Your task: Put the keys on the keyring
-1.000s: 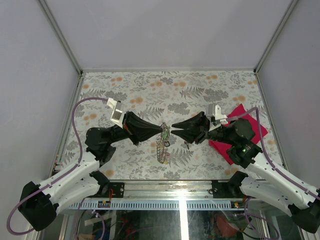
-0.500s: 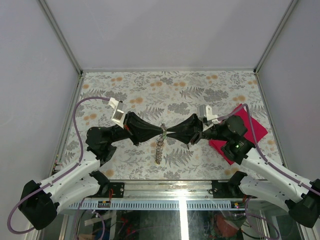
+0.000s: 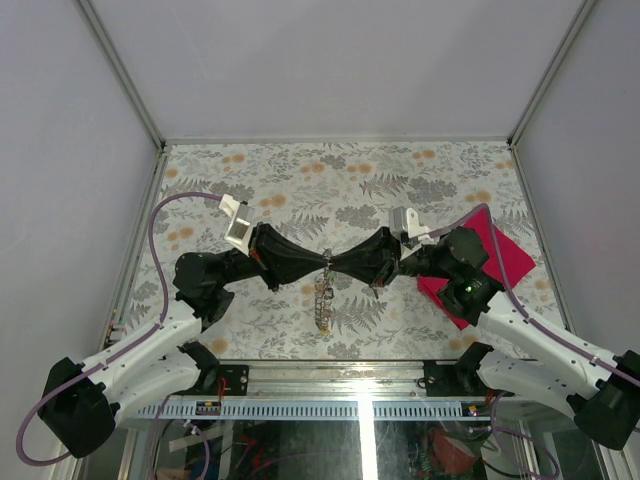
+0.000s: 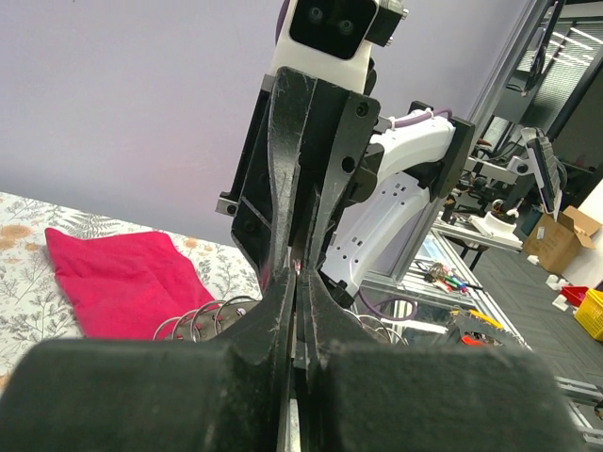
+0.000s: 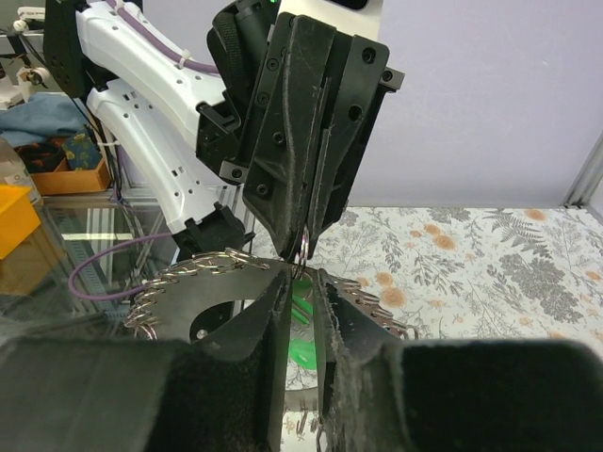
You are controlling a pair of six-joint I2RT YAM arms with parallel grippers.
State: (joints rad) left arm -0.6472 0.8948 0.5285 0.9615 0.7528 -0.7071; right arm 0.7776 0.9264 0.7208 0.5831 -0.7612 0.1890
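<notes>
Where our two arms meet tip to tip, the left gripper (image 3: 321,264) is pinched tight on the keyring (image 3: 321,295), which hangs down over the table (image 3: 300,190). Our right gripper (image 3: 335,265) has its fingers nearly together, a green key (image 5: 303,353) showing between; we cannot tell if it grips. Farther right lies a red cloth (image 3: 508,252).

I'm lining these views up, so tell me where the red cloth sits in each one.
Top external: red cloth at the right, mid-height.
Left wrist: red cloth at the lower left.
Right wrist: not in view.
Shared landmark: the keyring, which shows in all three.
</notes>
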